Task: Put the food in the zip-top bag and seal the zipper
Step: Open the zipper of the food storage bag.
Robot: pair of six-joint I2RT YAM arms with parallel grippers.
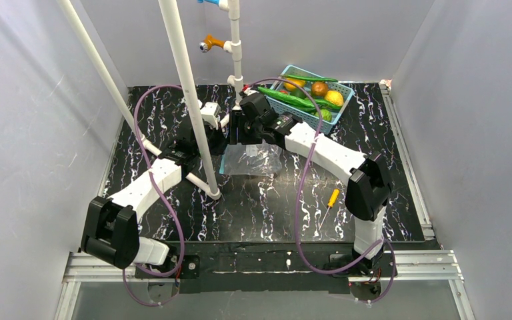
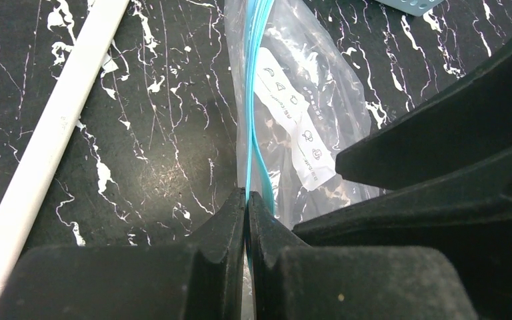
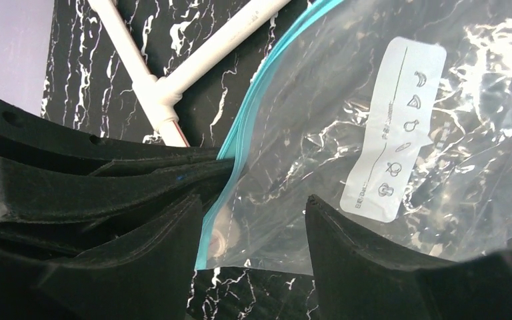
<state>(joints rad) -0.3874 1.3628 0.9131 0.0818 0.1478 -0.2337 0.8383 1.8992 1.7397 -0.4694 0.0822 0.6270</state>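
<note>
The clear zip-top bag (image 1: 257, 160) is held up by its far corner over the black marbled table and looks empty. Its teal zipper (image 2: 259, 40) runs along its left edge. My left gripper (image 2: 247, 198) is shut on the zipper strip at the bag's far corner. My right gripper (image 3: 253, 223) is open and straddles that same corner of the bag (image 3: 373, 100), one finger on each side, right beside the left gripper's fingers (image 3: 93, 180). The food (image 1: 307, 100), green pods and brown and yellow fruits, lies in the light-blue basket (image 1: 288, 69) at the back right.
A white pipe frame (image 1: 187, 87) stands left of the bag, its foot bar (image 2: 47, 140) lying on the table. An orange-handled screwdriver (image 1: 331, 200) lies front right. Grey walls enclose the table.
</note>
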